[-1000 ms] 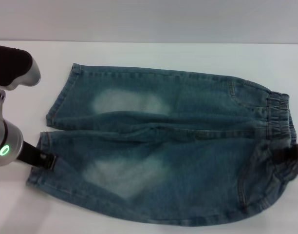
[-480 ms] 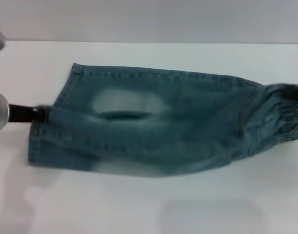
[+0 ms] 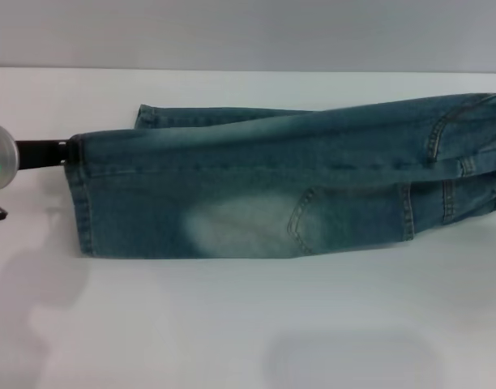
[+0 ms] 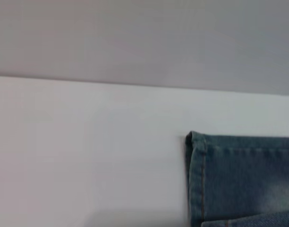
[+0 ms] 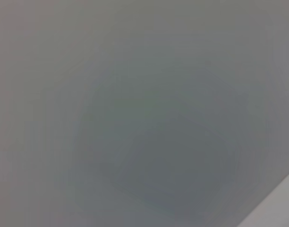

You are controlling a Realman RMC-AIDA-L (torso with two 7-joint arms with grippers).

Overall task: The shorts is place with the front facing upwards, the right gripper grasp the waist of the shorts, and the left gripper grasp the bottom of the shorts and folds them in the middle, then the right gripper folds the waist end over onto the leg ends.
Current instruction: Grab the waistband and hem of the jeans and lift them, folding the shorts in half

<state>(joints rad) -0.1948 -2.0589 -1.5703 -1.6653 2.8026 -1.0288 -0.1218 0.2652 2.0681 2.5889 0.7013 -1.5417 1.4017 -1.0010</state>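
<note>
The blue denim shorts (image 3: 272, 178) stretch across the white table (image 3: 232, 324) in the head view, doubled lengthwise, with back pockets facing up. A strip of the lower layer's leg hem (image 3: 163, 116) peeks out at the far edge. My left gripper (image 3: 63, 152) is at the left end, shut on the top layer's leg hem. The waist end runs out of the picture on the right, and my right gripper is out of view there. The left wrist view shows a leg hem corner (image 4: 201, 161) lying on the table. The right wrist view shows only grey.
A grey wall (image 3: 248, 32) rises behind the table's far edge. Bare white tabletop lies in front of the shorts and to their left.
The near half of the shorts has been lifted and swung over the far half, so the back side now faces up. My left gripper moved away from me with the hem; the right gripper left the view.
</note>
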